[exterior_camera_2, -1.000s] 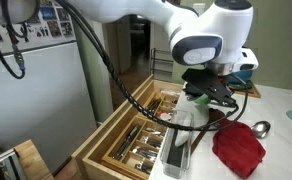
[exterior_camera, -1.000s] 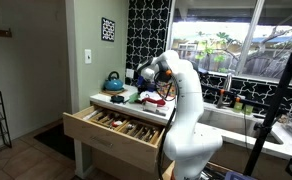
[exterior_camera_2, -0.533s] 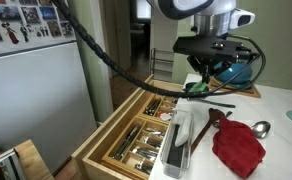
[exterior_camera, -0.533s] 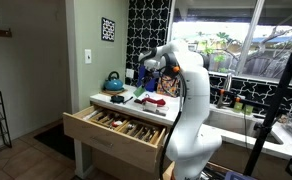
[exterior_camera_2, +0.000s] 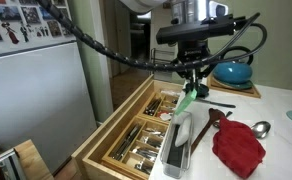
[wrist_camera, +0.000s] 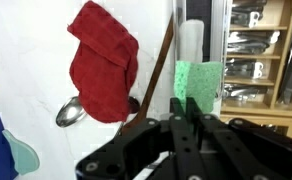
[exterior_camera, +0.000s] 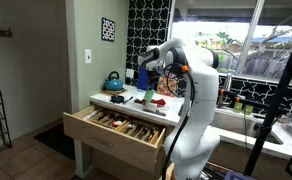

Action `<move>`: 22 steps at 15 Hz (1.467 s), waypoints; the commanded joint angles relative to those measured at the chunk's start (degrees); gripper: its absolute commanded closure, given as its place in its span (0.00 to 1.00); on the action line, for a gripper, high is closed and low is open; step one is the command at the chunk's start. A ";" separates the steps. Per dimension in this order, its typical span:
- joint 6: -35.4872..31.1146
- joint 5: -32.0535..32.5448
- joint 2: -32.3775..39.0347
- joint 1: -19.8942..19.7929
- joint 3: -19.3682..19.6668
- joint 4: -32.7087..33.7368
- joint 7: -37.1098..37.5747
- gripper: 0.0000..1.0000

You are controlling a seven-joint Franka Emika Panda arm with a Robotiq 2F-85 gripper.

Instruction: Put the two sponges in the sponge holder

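My gripper (wrist_camera: pixel 182 103) is shut on a green sponge (wrist_camera: pixel 199 82), pinching its near edge. In both exterior views the sponge (exterior_camera_2: pixel 190 100) (exterior_camera: pixel 149 97) hangs in the air below the gripper (exterior_camera_2: pixel 193 85), above the counter. The sponge holder (exterior_camera_2: pixel 176 148), a long pale tray, lies along the counter's edge beside the open drawer, just below and in front of the held sponge. In the wrist view the holder (wrist_camera: pixel 214 30) runs up past the sponge, with a pale block (wrist_camera: pixel 193 36) in it; I cannot tell whether that is a sponge.
A red cloth (exterior_camera_2: pixel 238 148) (wrist_camera: pixel 104 60), a metal spoon (exterior_camera_2: pixel 258 128) (wrist_camera: pixel 71 110) and a brown wooden utensil (exterior_camera_2: pixel 218 115) lie on the white counter. The open cutlery drawer (exterior_camera_2: pixel 136 135) (exterior_camera: pixel 116 125) sticks out beside the holder. A teal kettle (exterior_camera_2: pixel 231 73) stands at the back.
The gripper has risen from the counter with the green sponge in it and has shifted towards the holder. The other things on the counter have not moved.
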State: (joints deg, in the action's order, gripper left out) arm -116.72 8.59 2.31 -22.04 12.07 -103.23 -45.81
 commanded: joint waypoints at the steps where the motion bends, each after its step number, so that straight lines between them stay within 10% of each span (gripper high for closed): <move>1: -3.01 7.01 -3.15 1.86 2.11 -7.18 -2.72 0.98; 22: -6.12 16.79 -3.05 3.18 3.54 -14.05 -5.10 0.98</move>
State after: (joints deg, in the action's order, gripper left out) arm -123.93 22.65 -0.24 -19.91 14.71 -116.70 -49.43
